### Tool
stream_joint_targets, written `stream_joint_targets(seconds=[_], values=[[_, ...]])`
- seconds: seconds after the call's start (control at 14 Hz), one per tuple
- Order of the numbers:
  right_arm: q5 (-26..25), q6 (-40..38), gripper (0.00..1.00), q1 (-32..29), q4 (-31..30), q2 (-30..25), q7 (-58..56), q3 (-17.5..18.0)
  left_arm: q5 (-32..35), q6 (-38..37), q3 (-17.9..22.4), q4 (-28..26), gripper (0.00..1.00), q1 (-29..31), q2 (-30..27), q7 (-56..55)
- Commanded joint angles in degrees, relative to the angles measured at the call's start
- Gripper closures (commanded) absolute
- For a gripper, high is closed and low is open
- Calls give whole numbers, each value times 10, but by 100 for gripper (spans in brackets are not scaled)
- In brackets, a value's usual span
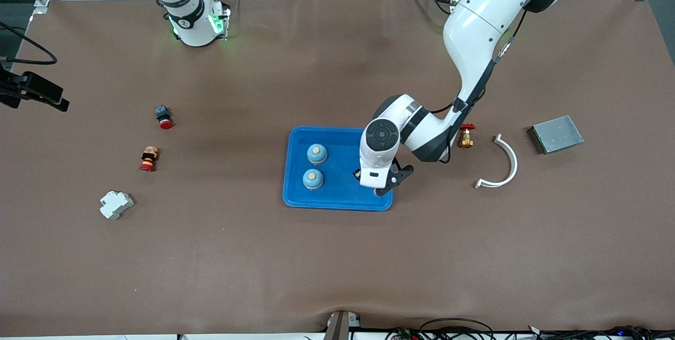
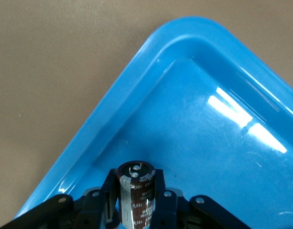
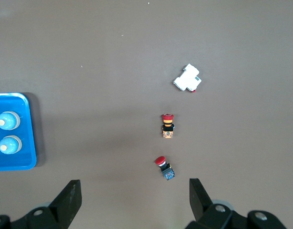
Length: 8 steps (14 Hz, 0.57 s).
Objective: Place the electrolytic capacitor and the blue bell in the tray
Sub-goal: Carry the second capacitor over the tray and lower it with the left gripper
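The left gripper (image 2: 136, 210), fingers clamped on the electrolytic capacitor (image 2: 135, 193), hangs over the tray (image 1: 337, 200) corner at 3 o'clock from 2 blue bells (image 1: 316, 154), leaving them undisturbed, while the open-fingered right gripper (image 3: 136, 200) waits.

Even, bright overhead light fills my table (image 1: 337, 255); shadows under my arms are soft and faint. 2 white glare streaks sit on the tray (image 2: 198, 124) floor in my left wrist view. All 3 pictures are sharp, with no visible edge distortion.
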Motion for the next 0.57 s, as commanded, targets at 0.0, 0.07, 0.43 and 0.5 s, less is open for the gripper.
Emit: stream_joint_targets(seconds=[0.0, 0.07, 0.43, 0.5], values=[[11, 8, 0, -14, -22, -19, 6, 10, 15, 12, 9, 11, 100, -8, 12, -5], [11, 8, 0, -14, -22, -19, 6, 10, 15, 13, 9, 11, 100, -7, 12, -5], [12, 12, 0, -14, -23, -19, 6, 10, 15, 13, 10, 12, 70, -8, 12, -2], [12, 12, 0, -14, -23, -18, 7, 11, 16, 13, 10, 12, 52, -7, 12, -1]])
